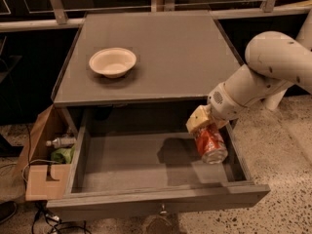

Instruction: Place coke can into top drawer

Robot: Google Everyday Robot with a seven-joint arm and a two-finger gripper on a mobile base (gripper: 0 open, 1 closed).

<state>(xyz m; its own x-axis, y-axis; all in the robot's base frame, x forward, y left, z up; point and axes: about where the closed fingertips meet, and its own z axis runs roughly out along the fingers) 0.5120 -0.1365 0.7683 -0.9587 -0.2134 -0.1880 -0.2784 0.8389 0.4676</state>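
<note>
The coke can (210, 143), red-orange with a silver end, is held tilted in my gripper (204, 126) over the right side of the open top drawer (136, 167). The gripper is shut on the can's upper part; the can's silver bottom points down toward the drawer's flat grey bottom near its right wall. The can hangs above the drawer floor and casts a shadow to its left. My white arm (263, 79) reaches in from the right.
A cream-coloured bowl (112, 62) sits on the grey cabinet top (185, 48) at the left. A cardboard box (41, 155) with a bottle and green item stands on the floor left of the drawer. The drawer front with its small pull (162, 209) juts toward me.
</note>
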